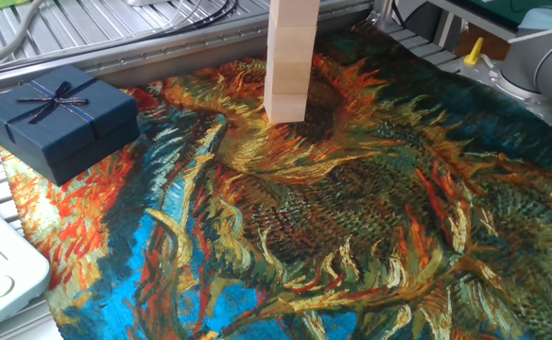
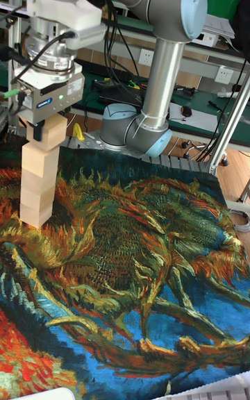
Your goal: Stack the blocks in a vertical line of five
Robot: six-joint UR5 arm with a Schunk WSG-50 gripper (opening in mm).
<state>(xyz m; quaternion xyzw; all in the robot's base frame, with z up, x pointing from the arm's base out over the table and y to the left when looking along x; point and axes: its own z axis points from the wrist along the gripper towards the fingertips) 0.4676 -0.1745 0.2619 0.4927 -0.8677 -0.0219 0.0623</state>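
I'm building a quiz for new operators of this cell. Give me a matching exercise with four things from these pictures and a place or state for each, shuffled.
Things:
1. pale beige wooden cube on top of the stack
2. bottom pale wooden cube
3. dark blue ribboned gift box
4. two-finger gripper

Places or states:
A. resting on the sunflower-print cloth
B. at the cloth's left edge
C. between the jaws
D. directly above the stack

Pairs: 1-C, 2-A, 3-B, 4-D

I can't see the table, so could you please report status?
Gripper shut on top block. Stack upright. Blue gift box well clear.
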